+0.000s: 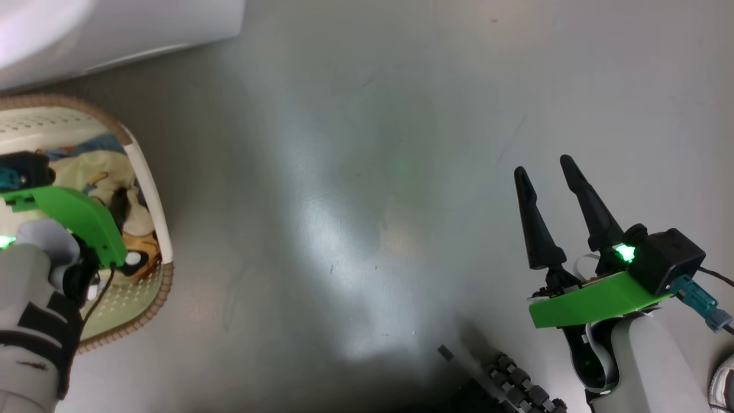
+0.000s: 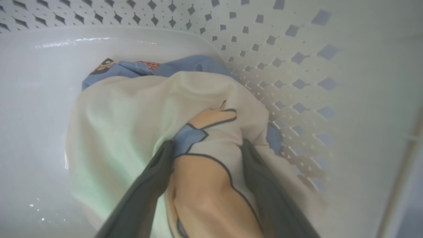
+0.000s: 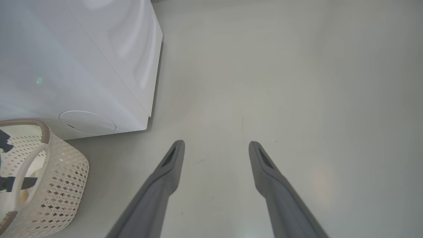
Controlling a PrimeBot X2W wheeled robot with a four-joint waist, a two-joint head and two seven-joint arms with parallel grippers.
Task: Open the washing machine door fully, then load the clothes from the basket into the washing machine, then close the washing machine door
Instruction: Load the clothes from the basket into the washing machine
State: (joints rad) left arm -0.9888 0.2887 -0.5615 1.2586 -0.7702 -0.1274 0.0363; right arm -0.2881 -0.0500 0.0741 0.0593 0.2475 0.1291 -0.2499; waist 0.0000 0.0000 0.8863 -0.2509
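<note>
The basket (image 1: 166,281) stands on the floor at the far left, next to the white washing machine (image 3: 66,59). In it lie the clothes: a cream garment (image 2: 132,109) with an orange figure on top and a light blue one (image 2: 185,66) behind it. My left gripper (image 2: 207,142) reaches down into the basket, its jaws open, and its fingers straddle a fold of the cream garment, pressing into the cloth. My right gripper (image 1: 543,165) hovers open over bare floor at the lower right, with nothing between its fingers. The washing machine door is out of view.
Grey floor (image 1: 367,172) stretches between the basket and my right arm. The machine's lower corner (image 3: 147,122) stands close to the basket's perforated wall (image 3: 62,178). A round service cover (image 3: 87,122) sits low on the machine. My base's dark wheels (image 1: 516,378) show at the bottom.
</note>
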